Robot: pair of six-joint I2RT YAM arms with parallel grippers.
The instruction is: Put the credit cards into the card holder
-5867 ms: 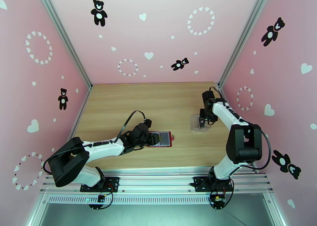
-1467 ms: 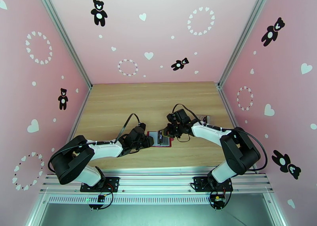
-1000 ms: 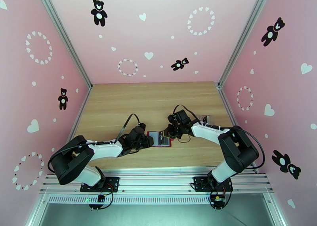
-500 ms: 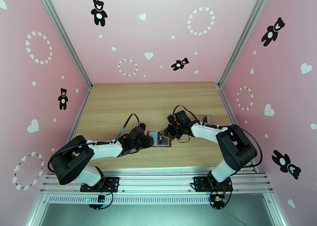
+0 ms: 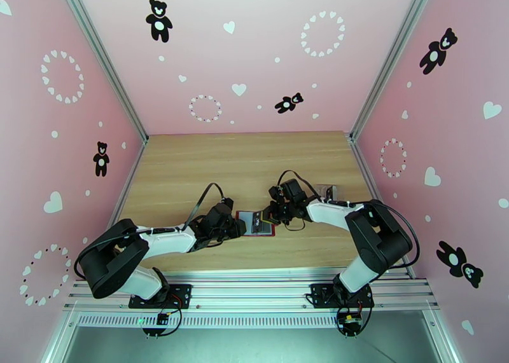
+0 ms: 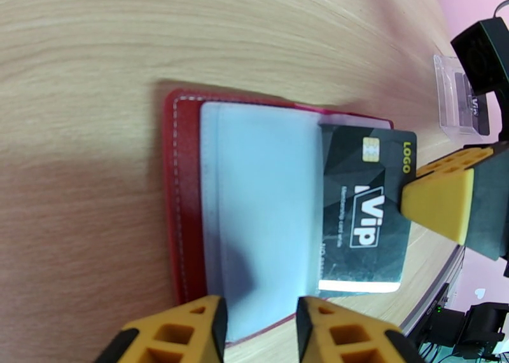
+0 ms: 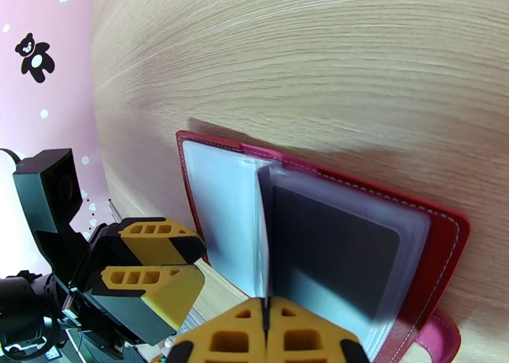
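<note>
The dark red card holder [image 5: 270,231] lies open on the table, grey pockets [image 6: 261,199] facing up. My right gripper [image 5: 266,217] is shut on a black VIP credit card [image 6: 366,212]; its yellow finger [image 6: 439,204] holds the card's right end while the left end sits at a pocket's mouth. From the right wrist, the card [image 7: 264,304] runs edge-on between shut fingertips [image 7: 229,339]. A dark face [image 7: 331,250] shows through the pocket beside it. My left gripper [image 7: 194,262] stands slightly open at the holder's left edge [image 6: 175,199], pinching nothing.
A clear plastic case [image 5: 327,191] with a dark card [image 6: 477,110] inside stands right of the holder, behind the right forearm. Pink walls close in the table's left, right and far sides. Bare wood stretches behind the holder.
Since 5.9 s ago my right gripper came from the clear case to the holder, bringing a card. In the last second it nudged slightly left. The left arm stayed at the holder's edge.
</note>
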